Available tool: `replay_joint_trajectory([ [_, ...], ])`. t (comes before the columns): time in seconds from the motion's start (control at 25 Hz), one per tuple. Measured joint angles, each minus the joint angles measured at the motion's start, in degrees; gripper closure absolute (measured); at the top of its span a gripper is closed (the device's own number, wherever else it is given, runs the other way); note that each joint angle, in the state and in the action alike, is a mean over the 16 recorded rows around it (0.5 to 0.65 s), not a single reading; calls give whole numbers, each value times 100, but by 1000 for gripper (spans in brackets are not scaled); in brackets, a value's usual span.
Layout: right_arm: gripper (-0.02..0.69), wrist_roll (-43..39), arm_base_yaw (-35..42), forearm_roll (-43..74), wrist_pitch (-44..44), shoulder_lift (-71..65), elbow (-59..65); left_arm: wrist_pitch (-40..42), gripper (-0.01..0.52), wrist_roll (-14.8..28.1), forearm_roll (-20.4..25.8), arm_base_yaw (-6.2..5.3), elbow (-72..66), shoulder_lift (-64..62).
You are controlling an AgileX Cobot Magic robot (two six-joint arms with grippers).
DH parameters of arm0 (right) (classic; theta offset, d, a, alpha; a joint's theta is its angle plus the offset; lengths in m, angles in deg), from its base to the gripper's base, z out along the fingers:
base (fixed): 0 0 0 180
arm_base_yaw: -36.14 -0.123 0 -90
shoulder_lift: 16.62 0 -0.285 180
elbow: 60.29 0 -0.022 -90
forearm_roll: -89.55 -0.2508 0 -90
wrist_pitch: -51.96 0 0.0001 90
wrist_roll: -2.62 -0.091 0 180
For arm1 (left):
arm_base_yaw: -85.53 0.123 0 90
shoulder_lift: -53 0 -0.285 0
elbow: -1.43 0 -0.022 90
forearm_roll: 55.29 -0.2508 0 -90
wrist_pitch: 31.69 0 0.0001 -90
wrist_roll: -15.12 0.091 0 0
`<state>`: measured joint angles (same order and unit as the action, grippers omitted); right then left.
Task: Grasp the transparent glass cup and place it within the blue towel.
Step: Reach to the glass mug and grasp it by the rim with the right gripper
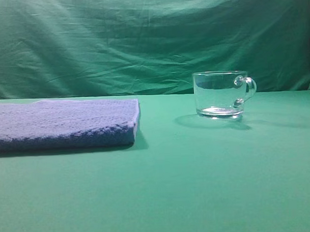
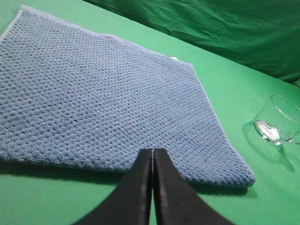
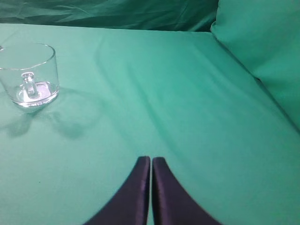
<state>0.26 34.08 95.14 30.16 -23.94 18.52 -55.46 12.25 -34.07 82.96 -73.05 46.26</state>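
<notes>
While both arms hang back, the transparent glass cup (image 1: 223, 93) stands upright on the green desk (image 1: 198, 186), ahead of the right claw (image 3: 150, 161) and off to its left, well apart from it. That claw is closed, fingertips pressed together and holding nothing. Same story for the left claw (image 2: 153, 152): jaws together, empty, poised at the near edge of the blue towel (image 2: 108, 98), with the cup away to its right.

Now, the cup itself: clear glass with a thick base, so I'd judge it stiff, fairly heavy for its size, slippery on smooth walls, and breakable if knocked or dropped. Its loop handle (image 3: 29, 84) faces the right claw. That handle looks small for the fingers; pinching the rim wall seems the safer hold.

Inside the cup, nothing, just reflections in the base. Soft and flat, the towel carries nothing and should cushion the landing.
</notes>
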Motion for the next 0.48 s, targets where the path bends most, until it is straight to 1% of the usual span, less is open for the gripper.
replay_joint_trajectory([
  [0.48, 665, -3, 0, 0, 0, 0, 0, 0, 514, 0, 0, 0, 0, 0],
])
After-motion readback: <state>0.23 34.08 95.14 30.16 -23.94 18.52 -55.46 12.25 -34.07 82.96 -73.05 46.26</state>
